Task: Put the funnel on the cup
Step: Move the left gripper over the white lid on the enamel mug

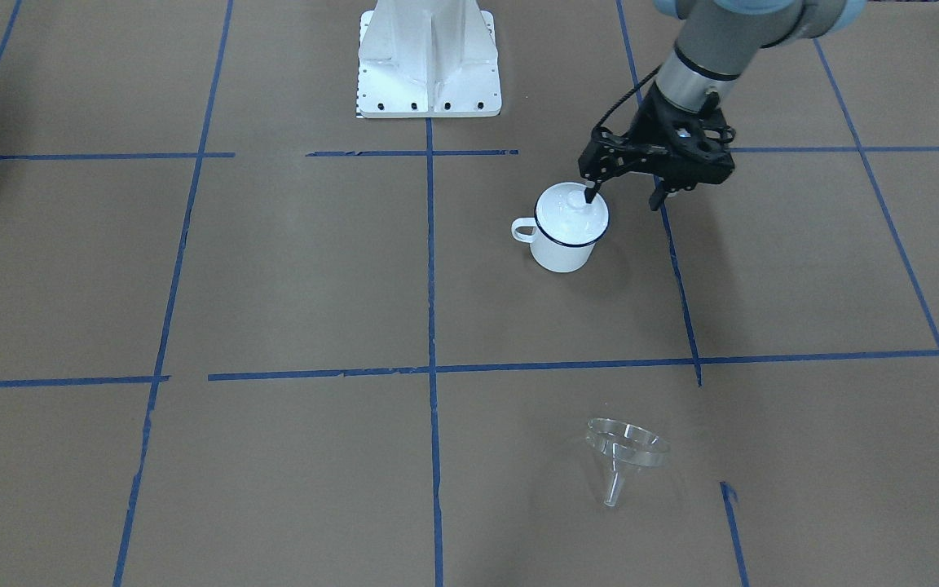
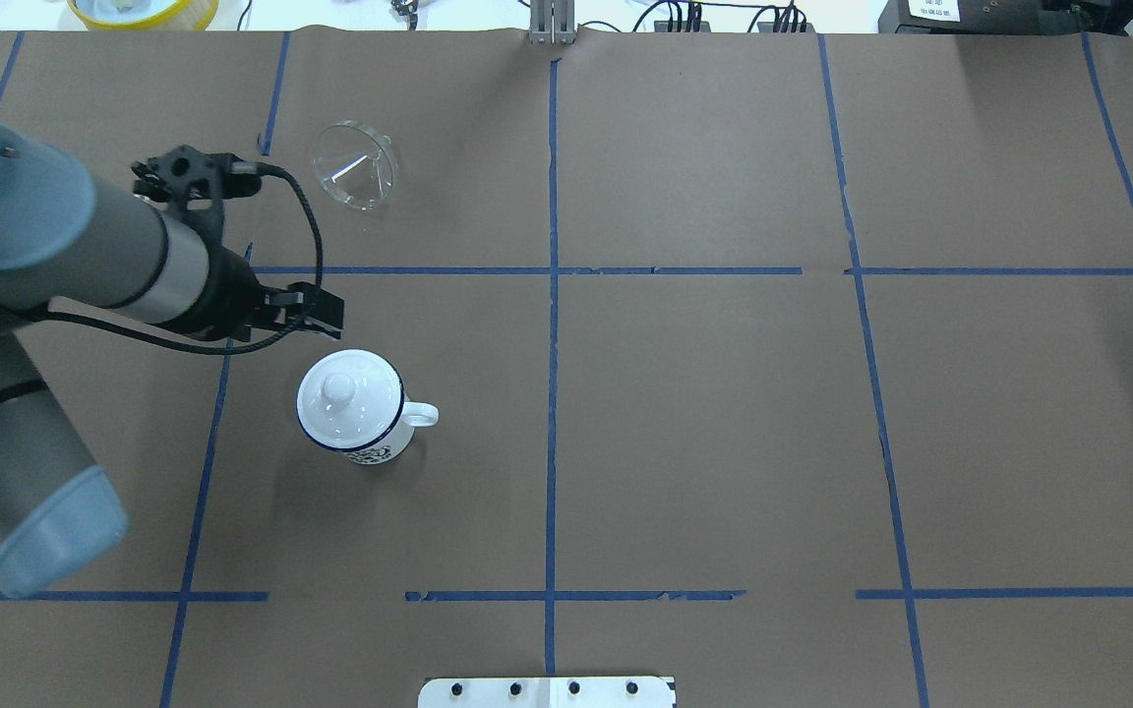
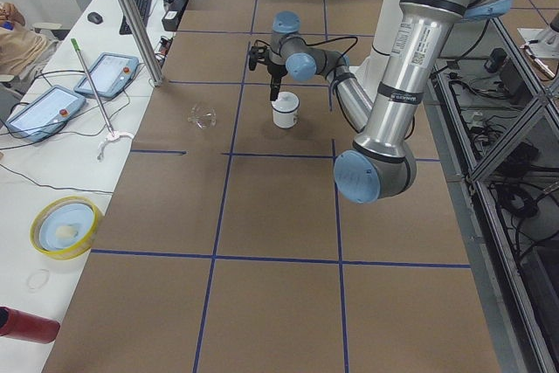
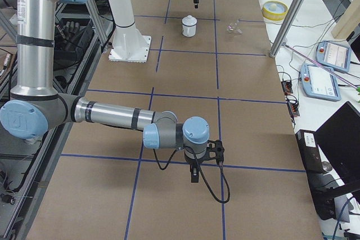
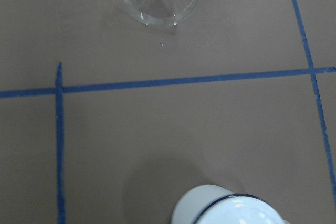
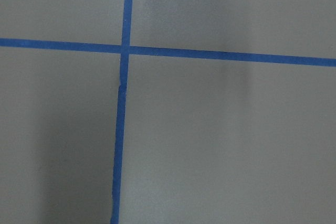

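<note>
So far nothing is placed: funnel (image 1: 626, 447) is left lying well apart from lidded cup (image 1: 569, 232); left gripper (image 1: 623, 200) is spread, empty; right gripper (image 4: 194, 175) grip cannot be told.

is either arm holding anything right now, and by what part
Nothing is held. The left gripper is open near the cup; the funnel lies apart, untouched. Whether the right gripper is open cannot be told.

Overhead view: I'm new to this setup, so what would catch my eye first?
The white cup left of centre, a lid on it, with the left gripper hovering open close by. Beyond them, a clear funnel lies on its side on the brown table.
</note>
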